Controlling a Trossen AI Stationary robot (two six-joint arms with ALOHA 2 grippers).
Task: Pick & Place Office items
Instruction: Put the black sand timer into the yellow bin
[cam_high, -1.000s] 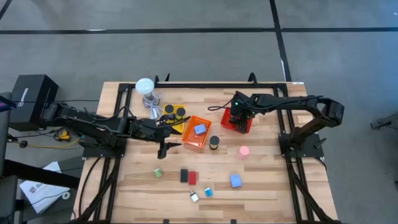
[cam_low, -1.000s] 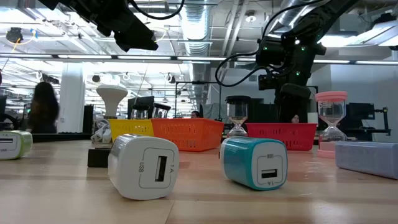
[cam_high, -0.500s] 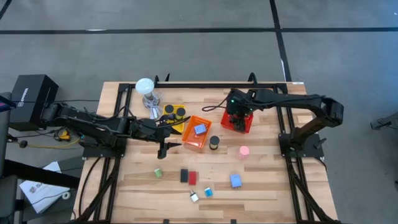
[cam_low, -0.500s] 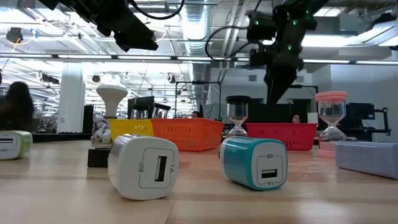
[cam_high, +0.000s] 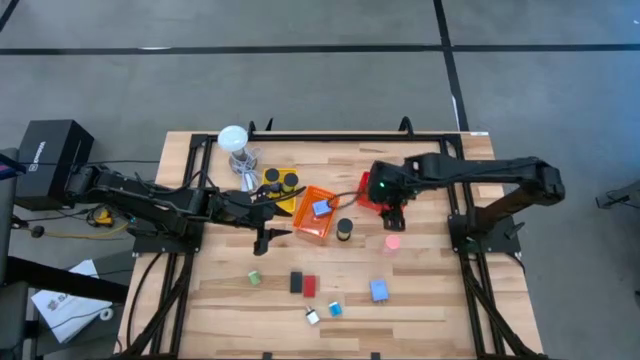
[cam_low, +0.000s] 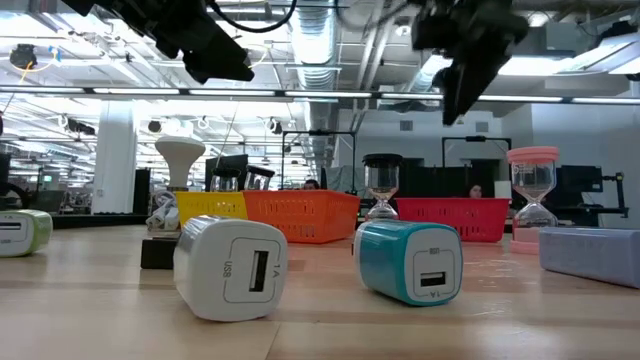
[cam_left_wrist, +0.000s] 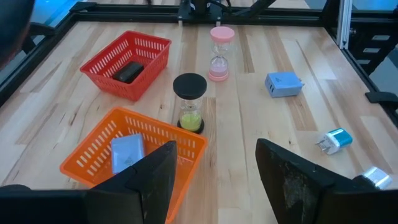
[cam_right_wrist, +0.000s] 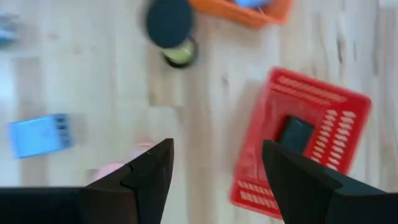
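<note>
The office items are spread over the wooden table (cam_high: 420, 290) and among its baskets. A black flat item (cam_left_wrist: 127, 72) lies inside the red mesh basket (cam_left_wrist: 155, 46), and a light-blue block (cam_left_wrist: 127, 151) lies in the orange mesh basket (cam_left_wrist: 93, 149); two black round pieces (cam_high: 280, 180) sit in the yellow basket (cam_high: 262, 190). Between the orange and red baskets stands a black-capped hourglass (cam_left_wrist: 189, 102) with yellow-green sand, and just beyond it a pink hourglass (cam_left_wrist: 221, 53). Nearer the table's front edge lie a light-blue charger block (cam_high: 379, 290), a black flat rectangle (cam_high: 296, 282) touching a red one (cam_high: 309, 287), a green cube (cam_high: 254, 279), a white USB charger (cam_low: 230, 268) and a teal USB charger (cam_low: 410, 261) side by side. The right gripper (cam_high: 392, 212) hangs above the table between the red basket and the pink hourglass, its two dark fingers (cam_right_wrist: 140, 177) spread apart with nothing between them. The left gripper (cam_high: 268, 237) waits beside the orange basket, its fingers (cam_left_wrist: 149, 180) also apart and empty. A white round-headed stand (cam_high: 234, 140) stands at the back left.
</note>
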